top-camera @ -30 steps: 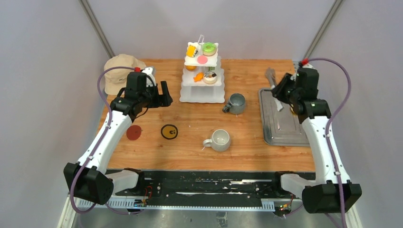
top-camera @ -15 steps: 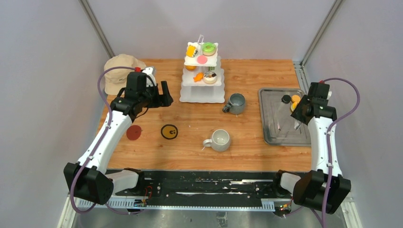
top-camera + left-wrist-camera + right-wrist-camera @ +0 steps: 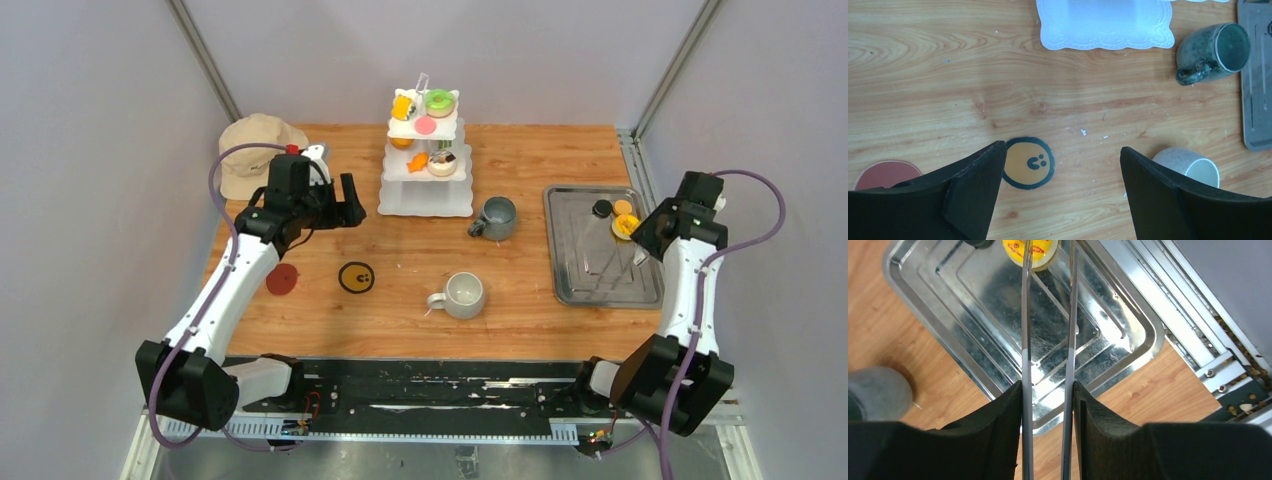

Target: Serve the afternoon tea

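Because the toy pastries look too small for its broad black fingers, the right gripper (image 3: 1048,387) is clamped on a pair of thin steel tongs (image 3: 1026,315). Their blades reach across the shallow steel tray (image 3: 585,285) at the table's right toward a round yellow pastry (image 3: 1043,252) at the tray's far end. Whether the tips touch it is hidden.

An orange piece (image 3: 623,207) and a black one (image 3: 601,208) lie just beyond it, so these three probably have yet to be served.

The white three-tier scalloped stand (image 3: 425,203) sits at the far middle. Its upper tiers carry a green-and-pink donut (image 3: 439,101) and other bright pieces, and its bottom tier looks bare.

The dark grey mug (image 3: 496,217) and the pale grey mug (image 3: 463,294) rest on bare wood, neither on a coaster.

The left gripper (image 3: 1063,150) hangs wide open and empty above the yellow smiley-face coaster (image 3: 1028,162), likely placed to fetch a mug. A red coaster (image 3: 282,279) lies just left of the yellow one.
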Controlling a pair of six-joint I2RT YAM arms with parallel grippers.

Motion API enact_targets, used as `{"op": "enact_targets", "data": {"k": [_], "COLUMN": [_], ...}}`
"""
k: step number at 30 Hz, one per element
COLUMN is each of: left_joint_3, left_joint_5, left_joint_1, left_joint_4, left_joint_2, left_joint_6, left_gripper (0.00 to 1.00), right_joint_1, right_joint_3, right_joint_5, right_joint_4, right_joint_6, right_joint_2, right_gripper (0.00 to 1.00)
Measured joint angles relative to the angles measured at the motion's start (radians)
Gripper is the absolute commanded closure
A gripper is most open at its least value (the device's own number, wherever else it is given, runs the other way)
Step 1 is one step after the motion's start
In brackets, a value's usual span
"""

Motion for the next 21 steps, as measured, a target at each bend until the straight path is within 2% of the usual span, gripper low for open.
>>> {"op": "enact_targets", "data": {"k": [4, 9, 21], "left_joint_3": [-0.006, -0.006, -0.006], "left_joint_5": [0.01, 0.018, 0.018], "left_joint_1": [0.0, 0.0, 0.0], "left_joint_4": [0.002, 0.008, 0.013], "left_joint_2": [0.004, 0.009, 0.019], "left_joint_6": [-0.001, -0.003, -0.004], "left_gripper": [0.12, 0.12, 0.12], "right_joint_1": [-0.055, -0.067, -0.124], "right_joint_3": [0.0, 0.0, -0.016], "right_joint_5": [-0.074, -0.132, -0.166], "right_joint_4": [0.039, 0.08, 0.125], "right_joint_6": [0.034, 0.065, 0.089], "right_joint_2": [0.005, 0.048, 0.081], "right_gripper": [0.62, 0.61, 0.63]}}
